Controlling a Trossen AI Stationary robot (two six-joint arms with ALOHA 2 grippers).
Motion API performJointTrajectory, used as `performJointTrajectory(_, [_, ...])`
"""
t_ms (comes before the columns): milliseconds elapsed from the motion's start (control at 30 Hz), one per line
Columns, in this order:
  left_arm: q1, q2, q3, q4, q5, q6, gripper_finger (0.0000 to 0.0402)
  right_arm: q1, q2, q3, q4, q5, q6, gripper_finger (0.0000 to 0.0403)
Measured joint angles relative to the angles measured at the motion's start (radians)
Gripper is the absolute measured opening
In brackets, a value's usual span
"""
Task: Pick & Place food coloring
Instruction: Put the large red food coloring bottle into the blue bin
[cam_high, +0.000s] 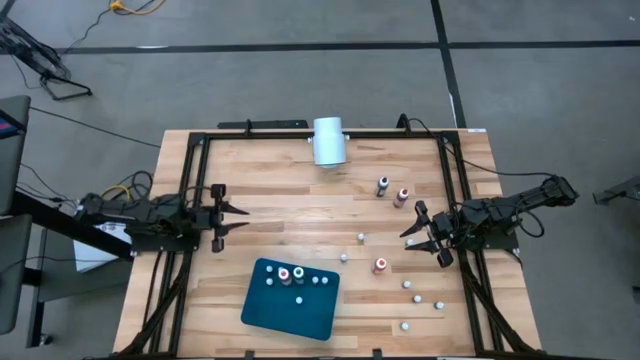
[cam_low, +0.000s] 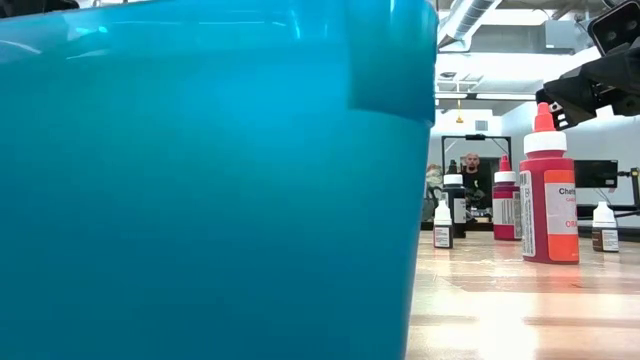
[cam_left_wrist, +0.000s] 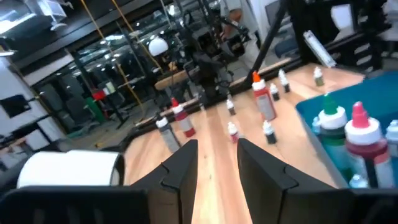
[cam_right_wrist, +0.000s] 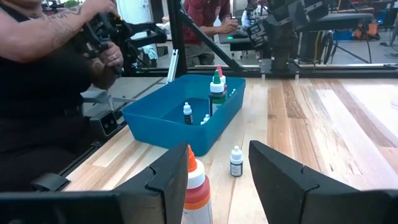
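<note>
The food coloring bottles are partly in the teal tray (cam_high: 290, 305) and partly standing on the table. Loose ones include an orange-capped bottle (cam_high: 380, 265) (cam_right_wrist: 196, 186), a dark one (cam_high: 383, 185), a red one (cam_high: 402, 196) and several tiny white-capped ones (cam_high: 417, 298). My right gripper (cam_high: 412, 225) (cam_right_wrist: 219, 162) is open above the table's right side, just short of the orange-capped bottle and apart from it. My left gripper (cam_high: 243, 217) (cam_left_wrist: 217, 152) is open over the table's left side and faces the bottles. In the tray stand a green-capped bottle (cam_left_wrist: 331, 118) and a red-capped bottle (cam_left_wrist: 364, 134).
A white cylinder (cam_high: 328, 140) lies at the table's far edge. In the low view the tray's wall (cam_low: 200, 180) fills the left, with a big red bottle (cam_low: 548, 190) beside it. A person (cam_right_wrist: 43, 74) is beyond the table. Tiny white-capped bottles stand on the wood between the grippers.
</note>
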Motion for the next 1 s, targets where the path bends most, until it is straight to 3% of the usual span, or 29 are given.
performJointTrajectory(167, [0.024, 0.000, 0.000, -0.020, 0.059, -0.055, 0.0105, 0.000, 0.000, 0.000, 0.000, 0.000, 0.000, 0.0159])
performJointTrajectory(300, [0.028, 0.001, 0.000, -0.019, 0.023, -0.127, 0.0105, 0.000, 0.000, 0.000, 0.000, 0.000, 0.000, 0.0159])
performJointTrajectory(1000, [0.027, 0.012, 0.000, -0.020, 0.022, -0.132, 0.0105, 0.000, 0.000, 0.000, 0.000, 0.000, 0.000, 0.0159])
